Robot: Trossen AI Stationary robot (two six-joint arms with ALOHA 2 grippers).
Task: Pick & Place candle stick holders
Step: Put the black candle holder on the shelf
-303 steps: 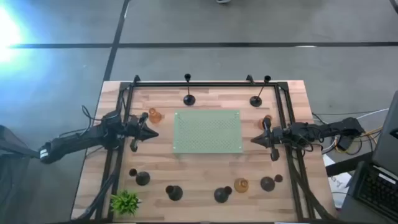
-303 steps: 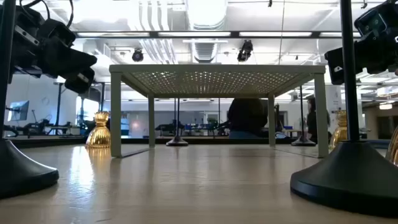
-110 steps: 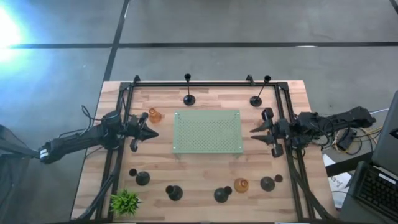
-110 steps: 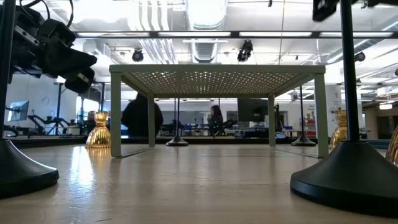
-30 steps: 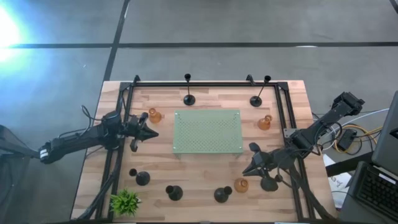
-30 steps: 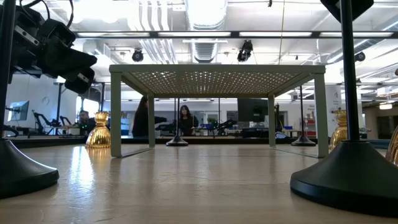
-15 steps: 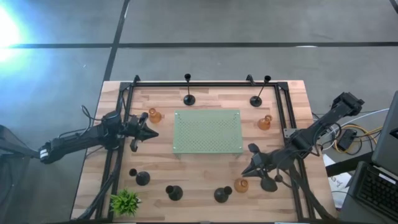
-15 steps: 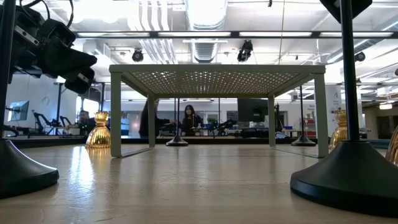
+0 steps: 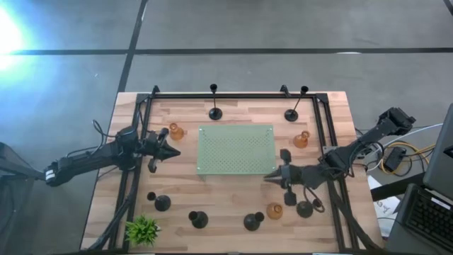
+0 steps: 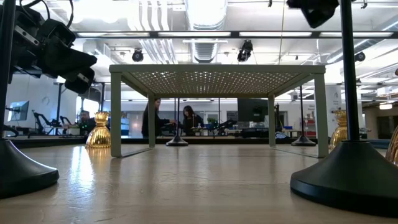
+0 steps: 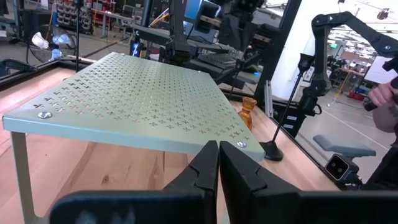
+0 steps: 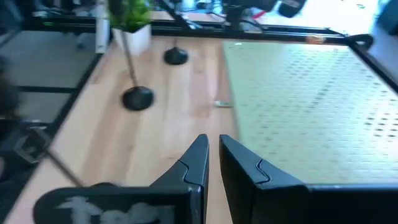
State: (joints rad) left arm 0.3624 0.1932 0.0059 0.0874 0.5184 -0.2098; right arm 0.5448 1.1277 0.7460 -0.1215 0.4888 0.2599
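Black right gripper (image 9: 269,177): jaws closed, empty, over bare wooden worktop (image 9: 233,202).
Target (guess): squat amber-orange glass candle holder (image 9: 274,211), just behind jaws, nearer worktop's front edge.
Tip: open first, descend straight, avoid black domed holders (image 9: 306,208).
Left gripper (image 9: 175,151): closed, waiting beside pale green perforated stand (image 9: 236,149).

From above, the pale green stand (image 9: 236,149) sits at the middle of the wooden counter (image 9: 233,234). The left pincer (image 9: 172,150) hangs at its nine o'clock edge, closed and empty. The right pincer (image 9: 270,176) points at the stand's five o'clock corner, nearly closed, holding nothing. Black holders (image 9: 215,113) stand at twelve and along six, amber holders (image 9: 175,131) at ten, three and five, a plant (image 9: 142,229) at seven.
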